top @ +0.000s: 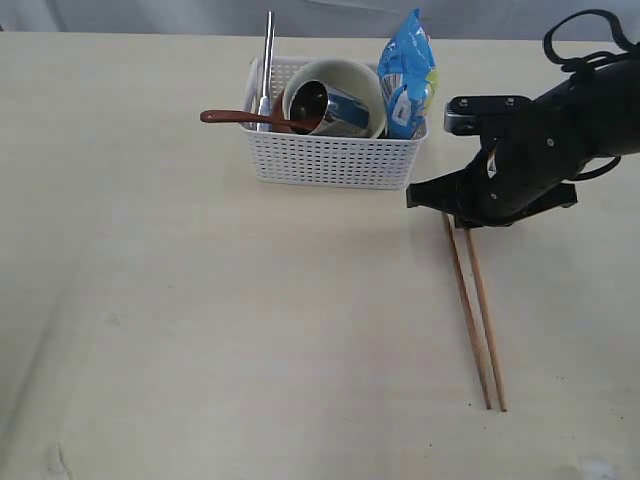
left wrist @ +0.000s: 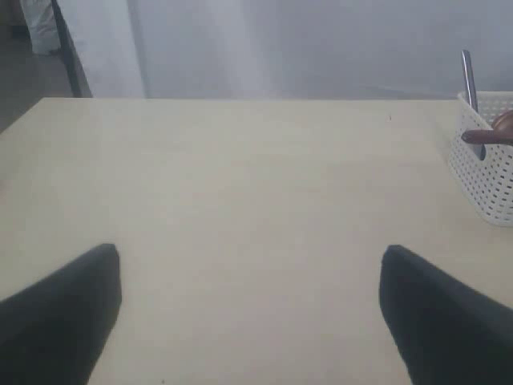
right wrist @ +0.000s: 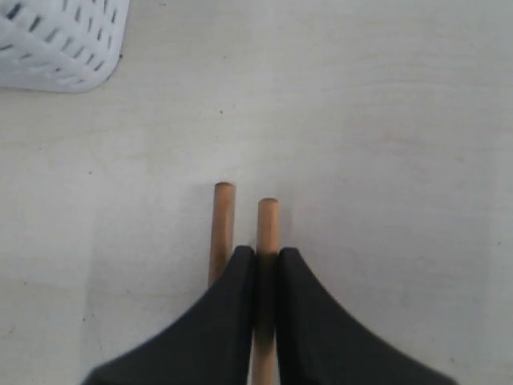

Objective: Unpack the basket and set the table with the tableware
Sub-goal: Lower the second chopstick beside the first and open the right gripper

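Note:
Two wooden chopsticks (top: 478,310) lie side by side on the table (top: 200,330), right of the white basket (top: 330,160). My right gripper (right wrist: 267,255) is shut on the top end of one chopstick (right wrist: 268,224); the other chopstick (right wrist: 223,224) lies free just beside the fingers. The basket holds a cream bowl (top: 370,85), a steel mug (top: 325,108) inside it, a red-brown spoon (top: 240,117) and an upright steel utensil (top: 268,60). My left gripper (left wrist: 250,265) hangs open over bare table, well left of the basket (left wrist: 489,172).
A blue snack bag (top: 408,75) stands in the basket's right end. The right arm (top: 560,130) reaches in from the right edge, close to the basket's right front corner (right wrist: 56,40). The table's far edge (left wrist: 240,99) meets a pale wall.

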`<state>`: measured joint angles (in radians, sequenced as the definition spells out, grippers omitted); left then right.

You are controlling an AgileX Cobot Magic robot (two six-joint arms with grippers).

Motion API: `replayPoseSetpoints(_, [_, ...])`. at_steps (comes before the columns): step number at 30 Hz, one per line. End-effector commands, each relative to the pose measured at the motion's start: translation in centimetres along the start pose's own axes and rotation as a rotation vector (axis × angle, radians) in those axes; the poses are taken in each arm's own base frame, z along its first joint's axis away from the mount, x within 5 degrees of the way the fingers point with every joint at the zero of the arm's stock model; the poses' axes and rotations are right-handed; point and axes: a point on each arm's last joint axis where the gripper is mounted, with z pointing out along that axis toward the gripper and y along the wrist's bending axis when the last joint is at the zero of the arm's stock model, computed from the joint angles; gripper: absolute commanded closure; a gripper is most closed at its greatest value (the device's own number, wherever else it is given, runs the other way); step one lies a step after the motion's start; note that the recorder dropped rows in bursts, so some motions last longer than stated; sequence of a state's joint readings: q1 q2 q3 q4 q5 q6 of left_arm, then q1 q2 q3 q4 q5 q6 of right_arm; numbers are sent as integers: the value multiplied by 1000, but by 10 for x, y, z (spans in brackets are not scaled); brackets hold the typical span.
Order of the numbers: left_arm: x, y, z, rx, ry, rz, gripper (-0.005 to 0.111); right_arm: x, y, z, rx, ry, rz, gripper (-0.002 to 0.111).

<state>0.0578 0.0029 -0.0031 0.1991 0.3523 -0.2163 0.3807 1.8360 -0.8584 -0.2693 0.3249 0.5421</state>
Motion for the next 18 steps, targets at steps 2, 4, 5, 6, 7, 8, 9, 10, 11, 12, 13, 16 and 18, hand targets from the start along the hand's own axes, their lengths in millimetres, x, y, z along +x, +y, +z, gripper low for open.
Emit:
replayPoseSetpoints(2, [0, 0, 0, 4, -5, -2, 26, -1, -2, 1, 7, 3, 0, 108])
replayPoseSetpoints(4, [0, 0, 0, 4, -5, -2, 26, -1, -2, 1, 7, 3, 10, 96])
replayPoseSetpoints(5, [0, 0, 0, 4, -5, -2, 26, -1, -2, 1, 7, 3, 19, 87])
replayPoseSetpoints(6, [0, 0, 0, 4, -5, -2, 26, -1, -2, 1, 7, 3, 25, 78])
replayPoseSetpoints(7, [0, 0, 0, 4, -5, -2, 26, -1, -2, 1, 7, 3, 28, 75])
replayPoseSetpoints(8, [0, 0, 0, 4, -5, -2, 26, -1, -2, 1, 7, 3, 28, 74])
replayPoseSetpoints(9, [0, 0, 0, 4, -5, -2, 26, -1, -2, 1, 7, 3, 28, 74])
replayPoseSetpoints(10, [0, 0, 0, 4, -5, -2, 26, -1, -2, 1, 7, 3, 33, 74])
replayPoseSetpoints(11, [0, 0, 0, 4, -5, -2, 26, -1, -2, 1, 7, 3, 35, 74])
replayPoseSetpoints(12, [0, 0, 0, 4, -5, -2, 26, -1, -2, -1, 6, -2, 35, 74])
replayPoseSetpoints(13, [0, 0, 0, 4, -5, -2, 26, -2, -2, -2, 5, -6, 36, 74])
replayPoseSetpoints(16, [0, 0, 0, 4, -5, -2, 26, -7, -2, -11, -4, -36, 44, 74])
replayPoseSetpoints(18, [0, 0, 0, 4, -5, -2, 26, -14, -2, -24, 1, -55, 50, 74])
